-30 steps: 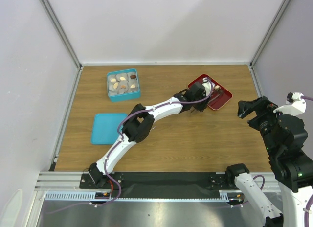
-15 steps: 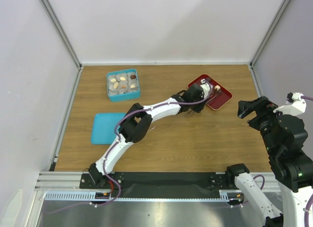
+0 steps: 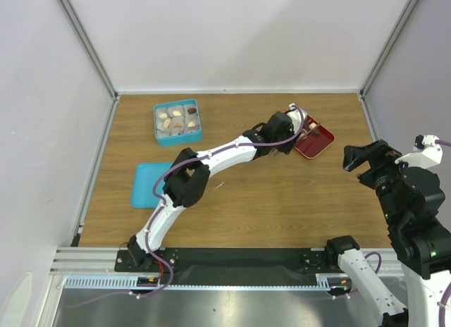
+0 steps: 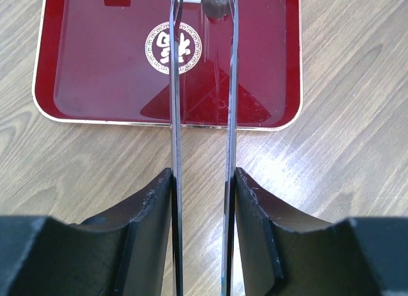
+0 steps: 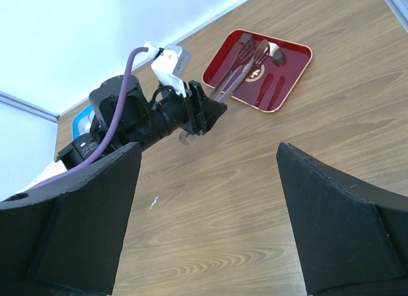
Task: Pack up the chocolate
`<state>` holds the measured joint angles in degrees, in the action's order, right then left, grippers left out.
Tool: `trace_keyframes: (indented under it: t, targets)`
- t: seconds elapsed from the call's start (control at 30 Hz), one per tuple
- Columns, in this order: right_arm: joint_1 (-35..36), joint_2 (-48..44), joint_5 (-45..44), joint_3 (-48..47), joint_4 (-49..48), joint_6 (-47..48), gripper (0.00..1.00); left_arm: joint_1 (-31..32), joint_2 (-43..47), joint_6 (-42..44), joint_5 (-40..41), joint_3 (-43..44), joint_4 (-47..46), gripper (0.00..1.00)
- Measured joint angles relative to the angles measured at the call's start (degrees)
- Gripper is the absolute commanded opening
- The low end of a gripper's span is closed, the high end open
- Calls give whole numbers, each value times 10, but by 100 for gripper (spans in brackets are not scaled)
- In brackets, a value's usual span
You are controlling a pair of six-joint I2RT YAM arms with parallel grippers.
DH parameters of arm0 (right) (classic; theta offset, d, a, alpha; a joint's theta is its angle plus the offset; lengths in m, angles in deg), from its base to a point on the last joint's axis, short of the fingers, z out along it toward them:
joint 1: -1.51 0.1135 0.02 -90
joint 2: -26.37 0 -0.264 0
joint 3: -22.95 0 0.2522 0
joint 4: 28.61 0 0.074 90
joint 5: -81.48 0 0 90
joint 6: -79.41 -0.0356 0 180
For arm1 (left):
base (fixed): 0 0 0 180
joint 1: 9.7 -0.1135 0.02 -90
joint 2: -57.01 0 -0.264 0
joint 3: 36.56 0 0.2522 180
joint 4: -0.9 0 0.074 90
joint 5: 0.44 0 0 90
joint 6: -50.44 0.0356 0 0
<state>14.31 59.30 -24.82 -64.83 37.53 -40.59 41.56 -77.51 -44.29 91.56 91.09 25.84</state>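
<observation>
Setting: robot test cell, lab bench.
Enclosure: plain white panels (image 3: 239,38) on aluminium posts (image 3: 86,45).
Bench: wood-grain table (image 3: 282,200); slotted metal rail (image 3: 239,283) beside bolted arm bases (image 3: 137,256).

desk (image 3: 282,193): we see brown wood, walled on three sides | far left: we log an open teal box (image 3: 180,139) | near left: teal lid (image 3: 148,186) lying flat, just in front of the box | far right: red tray (image 3: 318,146), turned askew
</observation>
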Motion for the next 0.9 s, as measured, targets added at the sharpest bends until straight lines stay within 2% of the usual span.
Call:
trace_keyframes:
  t: [0.4,0.9]
  targets:
    - [0,-5,0,0,0,0,93,0,-15,3,0,42,23,47]
    - [0,-5,-3,0,0,0,94,0,-78,3,-8,78,35,47]
